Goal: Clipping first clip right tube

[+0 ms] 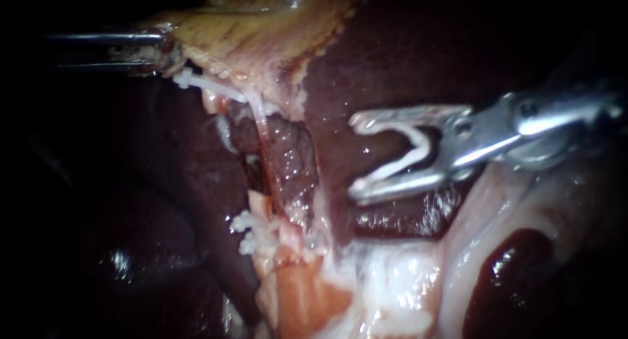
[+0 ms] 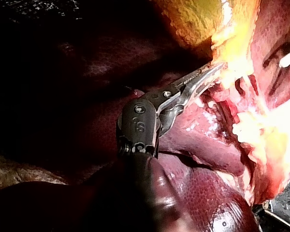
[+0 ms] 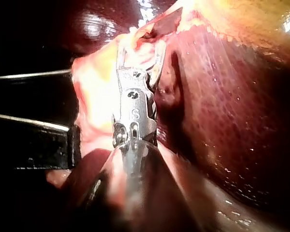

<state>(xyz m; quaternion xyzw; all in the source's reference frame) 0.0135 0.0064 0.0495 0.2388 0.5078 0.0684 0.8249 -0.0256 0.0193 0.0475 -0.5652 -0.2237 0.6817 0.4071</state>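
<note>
My right instrument (image 1: 356, 156) comes in from the right with its jaws wide apart over the dark liver (image 1: 379, 64). A white V-shaped clip (image 1: 412, 152) sits between them, one leg along each jaw. It hangs to the right of a thin pale tube (image 1: 263, 126) and does not touch it. The tube runs down from the yellowish gallbladder (image 1: 261, 25). My left instrument (image 1: 171, 51) is shut on the gallbladder's edge at the upper left, and the left wrist view shows that grip (image 2: 205, 77). In the right wrist view the spread jaws (image 3: 140, 48) point at pale tissue.
A white clip (image 1: 188, 80) sits near the tube's upper end by the left jaws. A knobbly white lump of fatty tissue sits lower down. Pale fatty tissue (image 1: 405, 280) and a dark red lump (image 1: 510, 273) fill the lower right.
</note>
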